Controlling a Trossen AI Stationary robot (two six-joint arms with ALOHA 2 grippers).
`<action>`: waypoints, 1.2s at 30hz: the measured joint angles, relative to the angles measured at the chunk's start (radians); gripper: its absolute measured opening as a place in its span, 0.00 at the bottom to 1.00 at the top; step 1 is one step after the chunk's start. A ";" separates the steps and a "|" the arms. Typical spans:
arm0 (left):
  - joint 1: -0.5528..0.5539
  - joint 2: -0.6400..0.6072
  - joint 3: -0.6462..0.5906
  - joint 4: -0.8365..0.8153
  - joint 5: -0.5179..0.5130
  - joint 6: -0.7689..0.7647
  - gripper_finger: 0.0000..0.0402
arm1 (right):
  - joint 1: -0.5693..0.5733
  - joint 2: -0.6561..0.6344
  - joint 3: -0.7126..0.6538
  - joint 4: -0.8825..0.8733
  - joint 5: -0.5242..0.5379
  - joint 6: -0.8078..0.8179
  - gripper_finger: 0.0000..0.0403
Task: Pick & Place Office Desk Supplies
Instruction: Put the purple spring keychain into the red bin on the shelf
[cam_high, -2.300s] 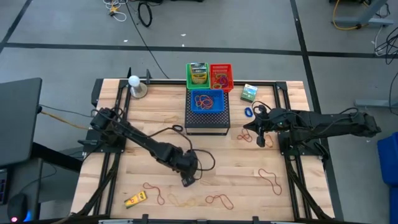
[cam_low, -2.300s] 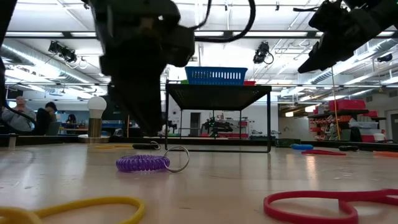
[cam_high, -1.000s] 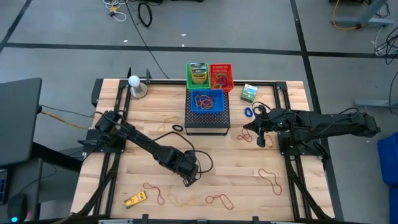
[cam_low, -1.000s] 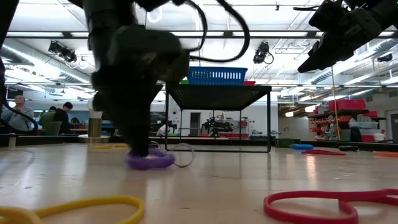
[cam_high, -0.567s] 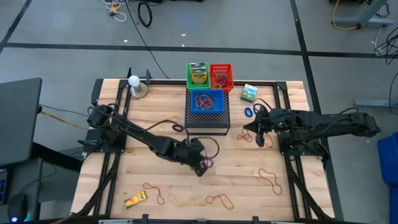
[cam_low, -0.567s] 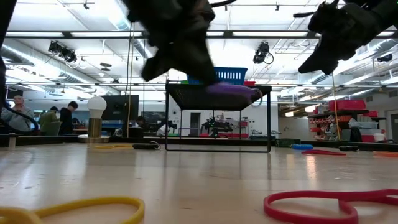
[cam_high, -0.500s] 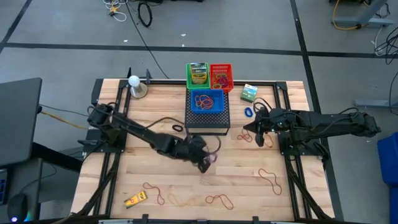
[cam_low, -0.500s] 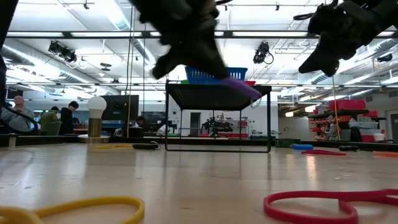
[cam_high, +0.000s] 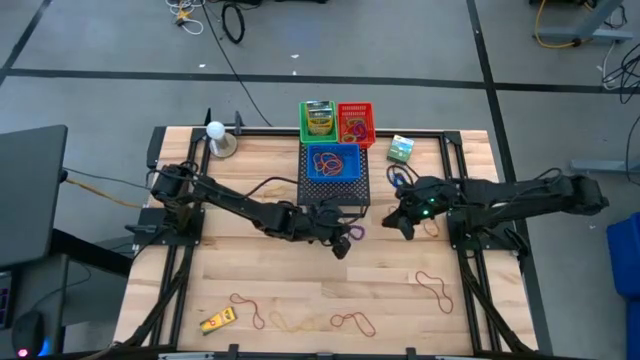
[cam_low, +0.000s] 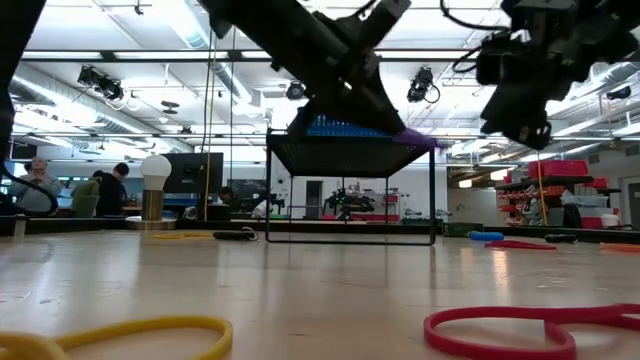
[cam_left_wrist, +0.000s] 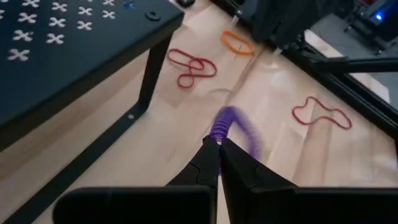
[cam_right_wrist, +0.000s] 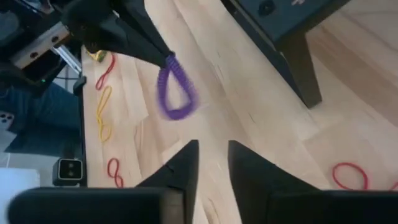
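Left hand (cam_high: 345, 243) is now sitting up by the front corner of the black mesh stand (cam_high: 334, 192), having swung in from the open middle of the desk (cam_high: 400, 300), where a second ago it was pressing down on the purple coil ring (cam_high: 354, 232); the ring is now coming along with it, off the wood. Fingers are pinched together on one end of the ring, with the loop dangling free in the left wrist view (cam_left_wrist: 236, 127) and the right wrist view (cam_right_wrist: 175, 93). Right hand (cam_high: 399, 223) is also shifting in toward the stand, closer to the ring than before; its fingers are standing apart with nothing between them, and they're pointing at the dangling loop, so I'm reading this as a possible handover, not certain. Progress: the blue bin (cam_high: 333, 161) and red bin (cam_high: 355, 123) are already holding some bands, and the green bin (cam_high: 317, 119) is holding a box. Still waiting on the desk: red-brown bands (cam_high: 434, 287) at the right, more bands (cam_high: 352, 321) along the front edge, the yellow item (cam_high: 217, 321), the small green box (cam_high: 401, 149). Most of the job is looking undone.
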 joint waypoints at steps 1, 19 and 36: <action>0.000 0.005 0.000 0.026 0.000 0.006 0.02 | 0.000 0.024 0.000 0.025 -0.001 0.000 0.26; -0.003 0.026 0.000 0.196 -0.040 0.034 0.02 | 0.000 0.257 0.000 0.335 -0.097 -0.141 0.30; -0.005 0.026 0.000 0.227 -0.051 0.033 0.10 | 0.000 0.276 0.000 0.365 -0.067 -0.359 0.06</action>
